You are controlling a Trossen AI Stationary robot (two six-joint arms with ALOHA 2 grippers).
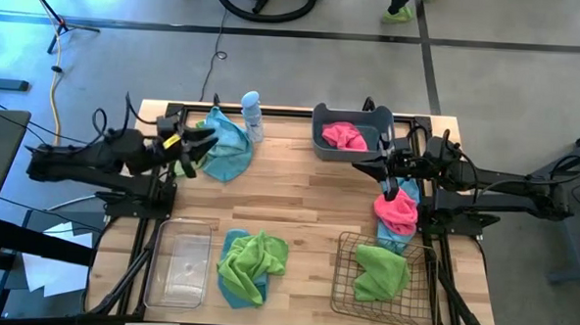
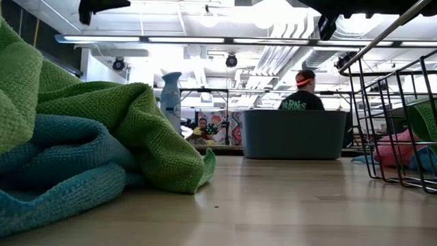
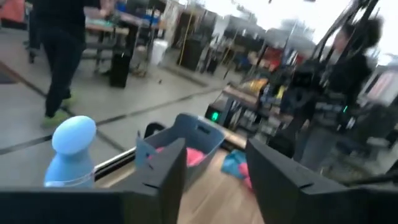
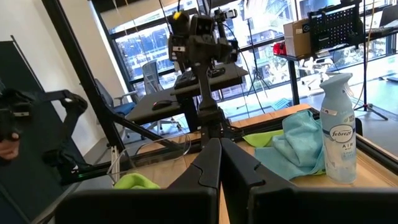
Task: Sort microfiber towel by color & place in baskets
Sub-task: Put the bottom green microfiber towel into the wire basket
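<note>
Risk: right end effector [image 1: 391,190] sits over pink towel [image 1: 398,214] stacked on teal one — grab could drag both into grey tub [image 1: 351,133], mixing colours. Its fingers pressed together, nothing between them in right wrist view. Right arm reaches in from right counter edge, wrist held level.

Left end effector [image 1: 194,149] hovers beside teal towel [image 1: 227,145] near spray bottle [image 1: 252,116] — fingers spread, empty. Green towel [image 1: 381,269] already in wire basket [image 1: 348,292]; clear bin [image 1: 180,265] empty; green-on-teal pile [image 1: 253,265] at front.
</note>
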